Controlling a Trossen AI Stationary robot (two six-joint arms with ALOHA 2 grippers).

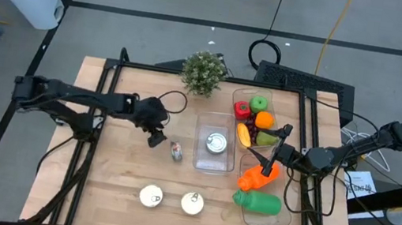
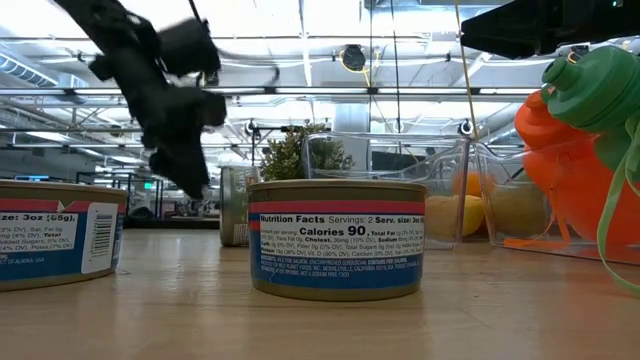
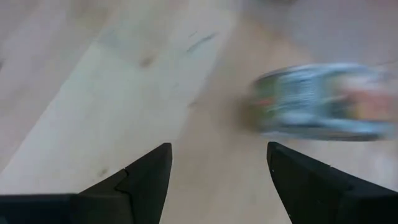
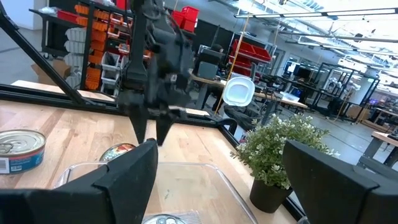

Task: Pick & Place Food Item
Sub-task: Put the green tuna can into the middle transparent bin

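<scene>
The high view looks straight down on the pale wooden surface (image 1: 119, 180); the low view sits at board level, close behind a blue-labelled round tin (image 2: 337, 238), which both share (image 1: 192, 202).

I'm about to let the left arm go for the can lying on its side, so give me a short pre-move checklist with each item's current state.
1. Left tool open and empty: ok.
2. Small can lying on its side beside the left tool, not yet between its fingers: not ok.
3. Clear tray has room beside the can in it: ok.
4. Right tool open, over the fruit bin, away from the target: ok.
5. Grip width fits the can: cannot tell.
</scene>
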